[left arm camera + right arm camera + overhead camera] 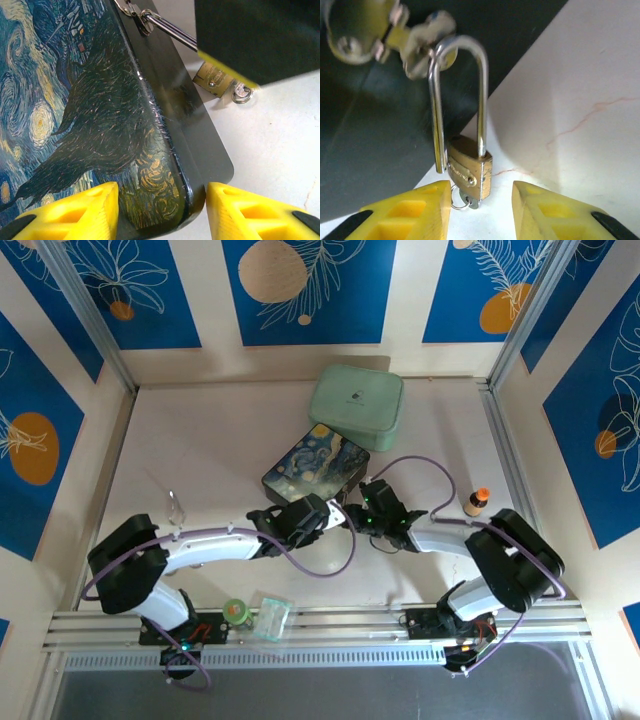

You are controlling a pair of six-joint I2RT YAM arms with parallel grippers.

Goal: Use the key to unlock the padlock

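The small, rigid, slick padlock [469, 172] hangs from the painted box's [75, 125] hasp between the spread right fingers [410, 212], best pinched across its flat brass faces, while the left fingers [75, 207] straddle the box corner.

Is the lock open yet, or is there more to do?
Nearly done. The padlock has its key pushed in, and one shackle leg sits beside the body, looking popped. The right gripper has open jaws around it. Left: unhooking it from the painted box.
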